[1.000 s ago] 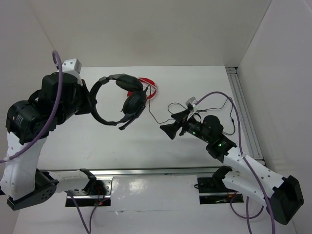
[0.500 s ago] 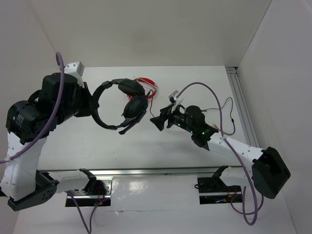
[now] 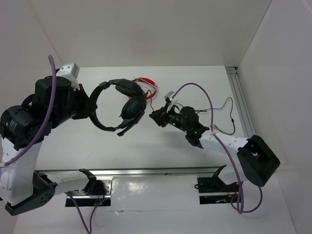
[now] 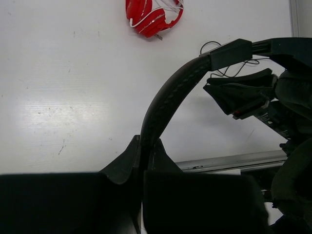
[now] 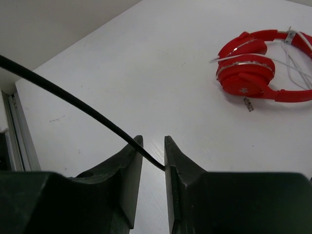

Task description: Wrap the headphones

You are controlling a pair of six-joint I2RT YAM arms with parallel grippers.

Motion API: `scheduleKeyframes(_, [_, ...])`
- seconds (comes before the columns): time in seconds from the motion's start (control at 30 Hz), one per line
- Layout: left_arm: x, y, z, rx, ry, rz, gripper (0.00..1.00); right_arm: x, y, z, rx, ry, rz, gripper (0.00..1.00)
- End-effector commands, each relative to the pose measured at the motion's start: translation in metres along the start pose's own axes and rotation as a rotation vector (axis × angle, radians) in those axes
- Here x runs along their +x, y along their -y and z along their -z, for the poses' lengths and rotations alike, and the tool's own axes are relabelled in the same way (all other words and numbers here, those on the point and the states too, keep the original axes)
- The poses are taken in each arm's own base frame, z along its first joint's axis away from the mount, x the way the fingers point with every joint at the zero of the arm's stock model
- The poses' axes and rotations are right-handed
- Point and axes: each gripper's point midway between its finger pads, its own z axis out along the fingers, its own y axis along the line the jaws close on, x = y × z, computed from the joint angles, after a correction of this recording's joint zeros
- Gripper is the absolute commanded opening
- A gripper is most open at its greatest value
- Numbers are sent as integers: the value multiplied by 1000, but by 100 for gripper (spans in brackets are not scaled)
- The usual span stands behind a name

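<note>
Headphones (image 3: 132, 108) hang clamped in the left gripper (image 4: 146, 151); cable (image 5: 73, 100) runs between the right gripper's (image 5: 152, 146) slightly parted jaws.

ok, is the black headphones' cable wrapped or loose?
Loose. The cable runs free from the headphones through the right pincer, and the rest sprawls unwound on the table.

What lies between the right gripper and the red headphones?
Only bare table lies between the right gripper and the red headphones; the right wrist view shows it.
</note>
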Motion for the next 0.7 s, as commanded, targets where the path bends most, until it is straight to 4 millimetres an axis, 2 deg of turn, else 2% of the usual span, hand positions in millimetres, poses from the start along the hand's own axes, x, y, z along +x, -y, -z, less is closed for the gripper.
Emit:
scheduleKeyframes(0.0, [-21, 12, 18, 93, 110, 92, 0, 5, -10, -6, -41, 55, -15, 32])
scheduleKeyframes(0.07, [-20, 14, 19, 103, 104, 100, 0, 16, -17, -8, -58, 31, -19, 23])
scheduleKeyframes(0.1, [-20, 15, 19, 103, 104, 111, 0, 20, -12, -10, -33, 23, -22, 15])
scheduleKeyframes(0.13, [-20, 15, 19, 103, 104, 111, 0, 18, -20, -13, -42, 30, -20, 3])
scheduleKeyframes(0.17, [-19, 14, 14, 91, 101, 124, 0, 18, -23, -13, -42, 30, -19, 0])
scheduleKeyframes(0.23, [-17, 12, 14, 87, 111, 165, 0, 15, -22, -15, 14, 55, -28, 0])
scheduleKeyframes(0.27, [-13, 11, 3, 70, 103, 181, 0, 11, -36, -14, 12, 71, -27, 0])
scheduleKeyframes(0.3, [-12, 6, -2, 44, 120, 204, 0, 0, -29, -11, 112, 114, -44, 0])
scheduleKeyframes(0.33, [-10, 1, -2, 31, 139, 231, 0, 1, -33, -8, 152, 116, -65, 0])
scheduleKeyframes(0.37, [2, -4, -17, -9, 113, 269, 0, 4, -52, -5, 155, 114, -75, 0])
scheduleKeyframes(0.4, [1, -4, -23, -14, 133, 295, 0, -4, -56, -3, 198, 136, -93, 0])
scheduleKeyframes(0.43, [3, -9, -31, -48, 136, 312, 0, -13, -47, 5, 304, 170, -113, 0])
scheduleKeyframes(0.47, [14, -13, -41, -78, 122, 348, 0, -1, -63, 7, 311, 126, -117, 0])
scheduleKeyframes(0.5, [17, -15, -48, -95, 120, 366, 0, -11, -71, 6, 330, 137, -127, 0])
scheduleKeyframes(0.53, [20, -22, -50, -126, 132, 387, 0, -13, -76, 8, 354, 132, -121, 0])
scheduleKeyframes(0.57, [19, -21, -57, -132, 146, 432, 0, -1, -70, 11, 443, 98, -85, 0])
scheduleKeyframes(0.6, [27, -25, -66, -163, 134, 440, 0, 3, -88, 12, 434, 83, -69, 0])
scheduleKeyframes(0.63, [30, -29, -70, -186, 137, 460, 0, -4, -98, 9, 437, 90, -70, 0])
scheduleKeyframes(0.67, [29, -32, -75, -207, 161, 504, 0, 9, -97, 11, 482, 50, -24, 0])
